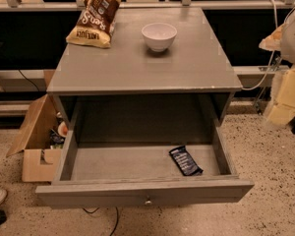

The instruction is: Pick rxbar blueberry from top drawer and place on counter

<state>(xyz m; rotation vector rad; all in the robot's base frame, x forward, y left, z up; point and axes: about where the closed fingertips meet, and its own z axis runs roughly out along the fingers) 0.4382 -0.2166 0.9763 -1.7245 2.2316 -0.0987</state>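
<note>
The rxbar blueberry [185, 161], a flat dark navy bar with pale print, lies on the floor of the open top drawer [137, 161], at its right front, angled. The drawer is pulled fully out, with its knob [148, 200] at the centre of the front. The counter [137, 65] is the grey top above it. My gripper [283, 102] shows as a pale shape at the right edge of the camera view, off to the right of the cabinet, level with the counter's front edge and well apart from the bar.
A brown-and-yellow snack bag [94, 17] lies at the counter's back left. A white bowl [159, 36] stands at the back centre. An open cardboard box [37, 141] sits on the floor left of the cabinet. A cable [265, 68] hangs at the right.
</note>
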